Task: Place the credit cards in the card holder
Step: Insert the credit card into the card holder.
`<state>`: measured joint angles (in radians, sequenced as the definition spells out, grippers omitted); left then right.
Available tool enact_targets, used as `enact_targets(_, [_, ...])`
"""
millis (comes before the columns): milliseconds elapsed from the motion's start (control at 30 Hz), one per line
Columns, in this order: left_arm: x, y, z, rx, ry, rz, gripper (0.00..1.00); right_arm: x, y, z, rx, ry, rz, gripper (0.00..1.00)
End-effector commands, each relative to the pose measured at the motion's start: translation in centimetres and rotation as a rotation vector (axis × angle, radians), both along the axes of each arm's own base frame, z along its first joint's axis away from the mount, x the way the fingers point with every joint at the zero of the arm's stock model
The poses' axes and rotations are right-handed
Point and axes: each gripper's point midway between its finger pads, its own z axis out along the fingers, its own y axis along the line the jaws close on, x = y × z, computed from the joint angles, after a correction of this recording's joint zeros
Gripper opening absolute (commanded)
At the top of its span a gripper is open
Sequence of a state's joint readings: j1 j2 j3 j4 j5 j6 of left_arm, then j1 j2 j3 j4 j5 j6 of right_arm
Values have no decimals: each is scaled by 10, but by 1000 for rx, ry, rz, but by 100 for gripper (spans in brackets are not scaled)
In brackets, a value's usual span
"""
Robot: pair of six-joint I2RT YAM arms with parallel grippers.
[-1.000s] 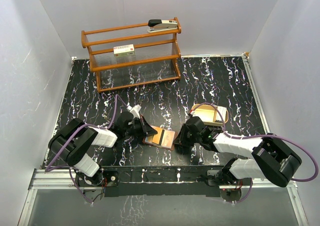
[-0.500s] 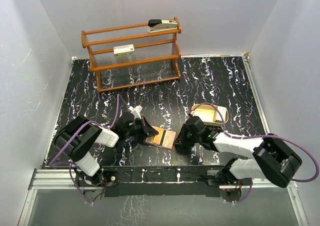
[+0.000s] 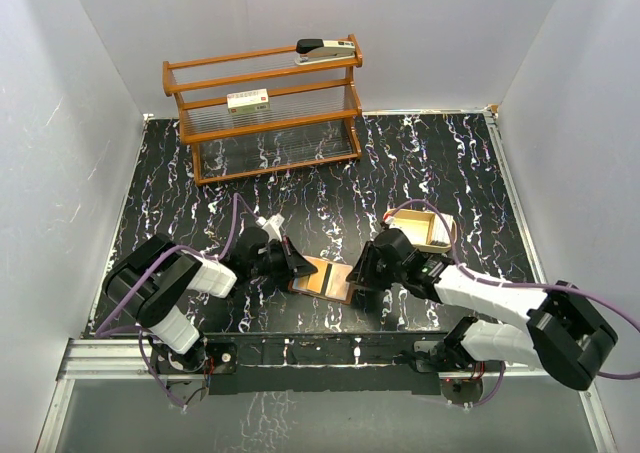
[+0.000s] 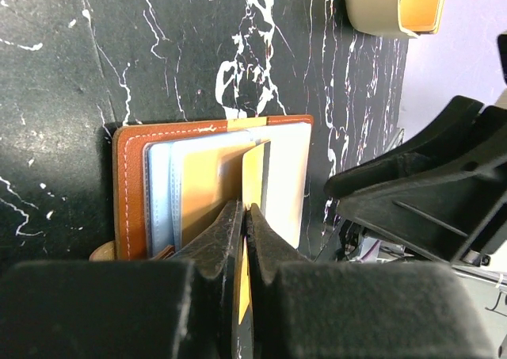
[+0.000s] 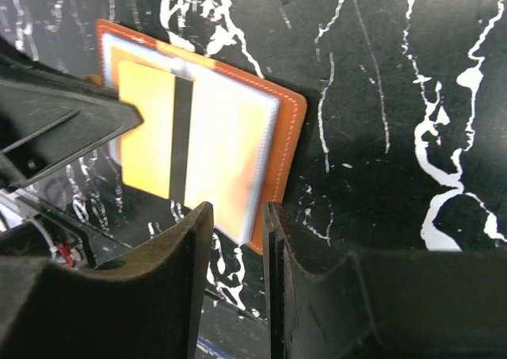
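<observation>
The step in hand was the insertion itself: the left gripper (image 4: pixel 242 228) had its jaws pressed together on the near edge of an orange credit card (image 4: pixel 254 173) with a dark stripe, and the card's far end reached out ahead of the fingertips over the open card holder (image 4: pixel 131 185). That holder lay flat on the dark marbled table (image 4: pixel 79 50) directly in front of the left gripper, with the right gripper (image 5: pixel 238 212) at its opposite edge, facing the left one across it. The right fingers stood partly open over the holder's near corner; whether they bore down on it or gripped it could not be told. The next move probably called for sliding the card forward and low into a pocket mouth while the holder was kept from skating away (the slot itself was not clear in any view). The holder looked like brown leather with pale stitching and a tan lining, and pale blue cards (image 4: pixel 161 192) already sat in it, just left of the pinched card. A tan tray (image 4: pixel 380 10) lay well beyond.
</observation>
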<state>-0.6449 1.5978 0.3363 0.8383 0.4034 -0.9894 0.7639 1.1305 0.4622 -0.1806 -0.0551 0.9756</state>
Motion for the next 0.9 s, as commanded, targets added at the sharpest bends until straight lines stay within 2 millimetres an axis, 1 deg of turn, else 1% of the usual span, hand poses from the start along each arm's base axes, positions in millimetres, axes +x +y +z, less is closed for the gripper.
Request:
enact_targets(0, [-8, 2, -4, 4, 20, -2, 0, 13, 7, 1, -26, -16, -2, 29])
enact_targets(67, [-10, 4, -8, 23, 41, -4, 0, 14, 6, -8, -62, -8, 11, 28])
enact_targets(167, [-14, 4, -8, 20, 47, -27, 0, 13, 0, -20, -119, 6, 16, 22])
enact_targets(267, [-19, 4, -11, 29, 74, -46, 0, 11, -4, -25, -139, 12, 23, 16])
enact_targets(367, [-21, 3, -8, 26, 67, -63, 0, 13, -8, -25, -153, -5, 18, 10])
enact_targets(467, [-20, 2, -5, 41, 50, -81, 0, 15, -8, -24, -166, -13, 20, 8])
enact_targets(700, [-10, -1, 5, 39, -5, -83, 0, 14, -6, -25, -162, -3, 31, 8])
enact_targets(867, [-5, -4, 5, 29, -49, -87, 0, 13, -6, -25, -153, -4, 29, 8])
